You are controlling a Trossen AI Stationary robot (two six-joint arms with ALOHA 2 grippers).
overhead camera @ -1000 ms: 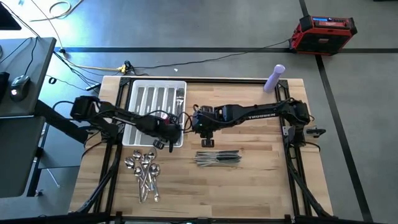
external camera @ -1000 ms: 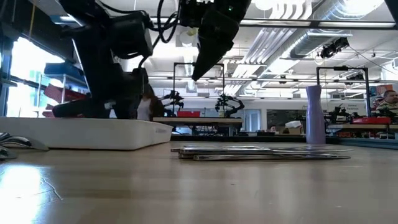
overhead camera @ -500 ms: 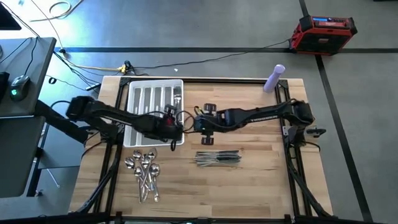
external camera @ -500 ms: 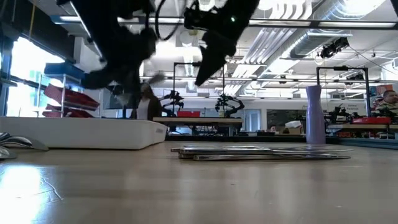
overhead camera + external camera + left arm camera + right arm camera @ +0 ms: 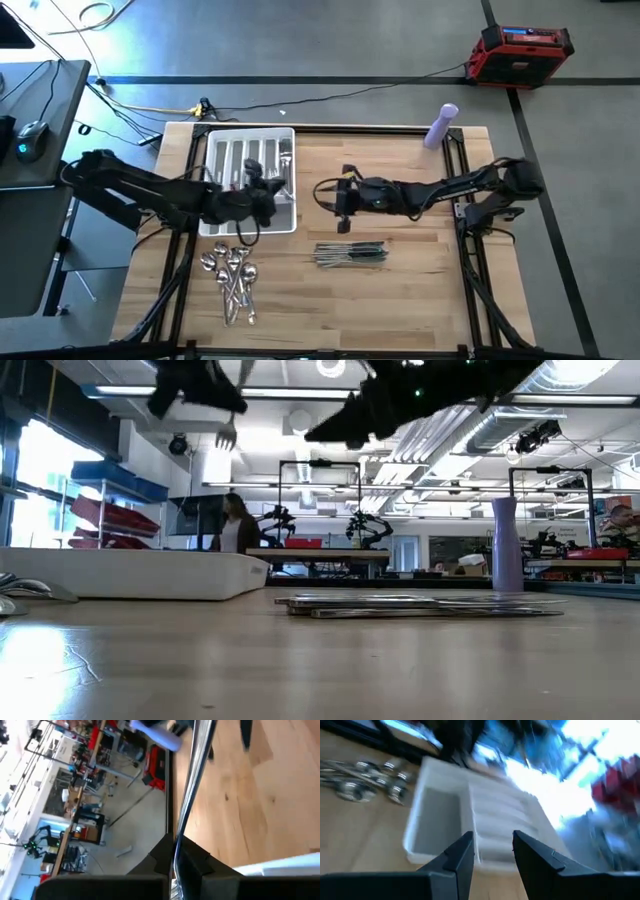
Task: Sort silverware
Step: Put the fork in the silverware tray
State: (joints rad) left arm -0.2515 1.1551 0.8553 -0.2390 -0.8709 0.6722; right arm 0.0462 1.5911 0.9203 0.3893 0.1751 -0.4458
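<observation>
the left gripper [image 5: 262, 190] is hanging over the white tray [image 5: 222, 152], its fingers [image 5: 161, 856] clamped tight on a fork [image 5: 192, 772] whose tines are showing high above the surface [image 5: 420, 290] in the low view. the right gripper [image 5: 343, 196] is hovering beside the tray with its fingers [image 5: 457, 857] standing partly apart and gripping nothing. the knives [image 5: 351, 254] are lying in a bundle on the surface in front of it, and the spoons [image 5: 232, 277] are lying piled in front of the tray.
</observation>
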